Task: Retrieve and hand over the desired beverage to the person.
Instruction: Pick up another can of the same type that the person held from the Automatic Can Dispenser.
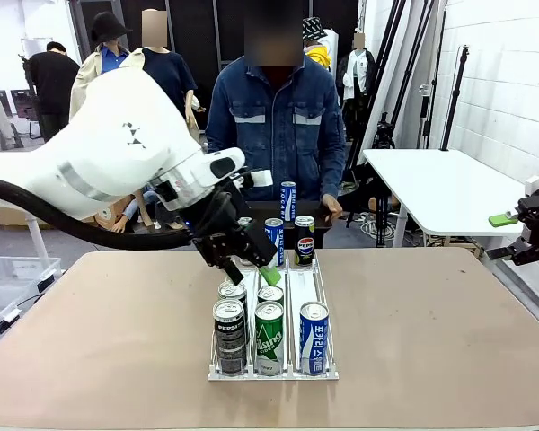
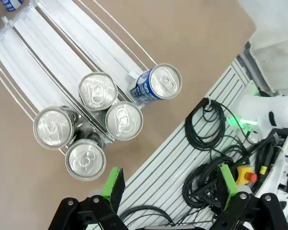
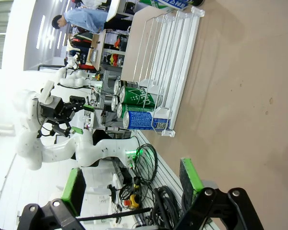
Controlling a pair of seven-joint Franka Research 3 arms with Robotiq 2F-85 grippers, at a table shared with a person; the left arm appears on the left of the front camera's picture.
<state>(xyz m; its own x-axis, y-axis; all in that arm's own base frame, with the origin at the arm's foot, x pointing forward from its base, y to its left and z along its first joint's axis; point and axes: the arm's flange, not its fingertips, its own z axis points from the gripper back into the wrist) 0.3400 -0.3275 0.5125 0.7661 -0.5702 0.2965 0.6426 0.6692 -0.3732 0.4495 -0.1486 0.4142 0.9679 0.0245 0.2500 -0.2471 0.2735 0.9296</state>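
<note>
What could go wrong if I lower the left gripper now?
The near cans stand packed together, so the open left gripper could tip a neighbour. In the left wrist view no can sits between the fingers, so closing now would likely miss. A finger might snag the rack.

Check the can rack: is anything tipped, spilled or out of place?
Nothing stands out: the cans stand upright in the rack, no spill shows on the table, and the open left gripper hangs above them.
</note>
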